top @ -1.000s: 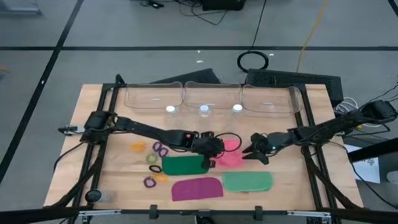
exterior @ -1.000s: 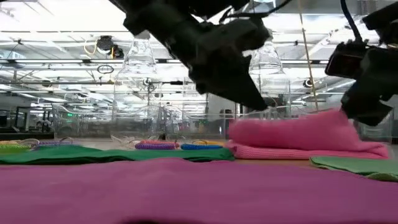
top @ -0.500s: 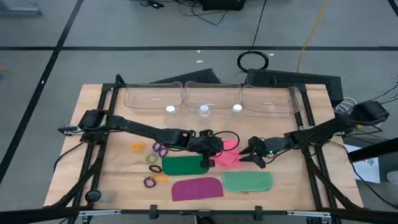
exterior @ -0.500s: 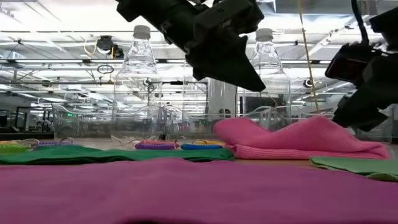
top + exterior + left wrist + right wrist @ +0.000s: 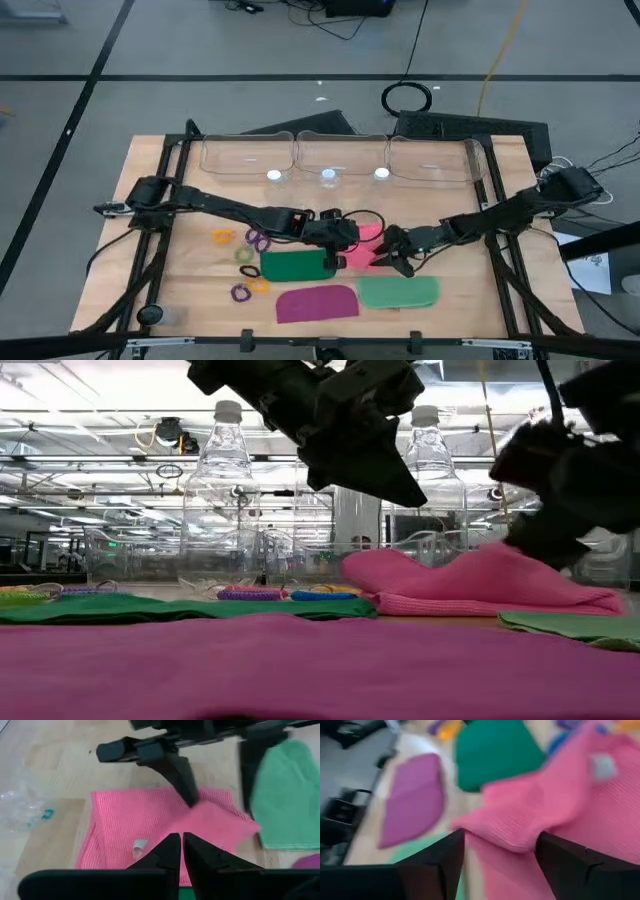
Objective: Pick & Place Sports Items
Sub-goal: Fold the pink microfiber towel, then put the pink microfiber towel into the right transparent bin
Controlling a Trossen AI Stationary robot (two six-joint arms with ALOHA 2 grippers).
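Observation:
The pink piece (image 5: 366, 247) lies flat on the table at mid-table, with one corner raised in a fold (image 5: 220, 820). My right gripper (image 5: 392, 252) is open, low over its right side, the fold between its fingers (image 5: 500, 840). My left gripper (image 5: 345, 240) is shut and empty, hanging above the pink piece's left part (image 5: 179, 840). The dark green piece (image 5: 297, 265), the purple piece (image 5: 317, 302) and the light green piece (image 5: 398, 292) lie flat nearer the front edge. Several small rings (image 5: 245, 255) lie left of them. My right gripper stands open across the pink piece's raised fold (image 5: 512, 822), slanting down from the table's right. One fingertip (image 5: 186, 790) meets the cloth where the fold begins; the other finger (image 5: 250, 770) stands on the fold's far side. The rest of the piece lies on the table.
Three clear bins (image 5: 340, 155) stand along the far edge, with clear bottles (image 5: 222, 460) in front of them in the low view. Loose rings (image 5: 240, 292) lie at the front left. A label (image 5: 139, 845) shows on the pink piece.
My left gripper has risen off the pink piece and then kept still. My right gripper has gone toward the table's left and come down onto the pink piece's right side, where the cloth now bulges up between its fingers.

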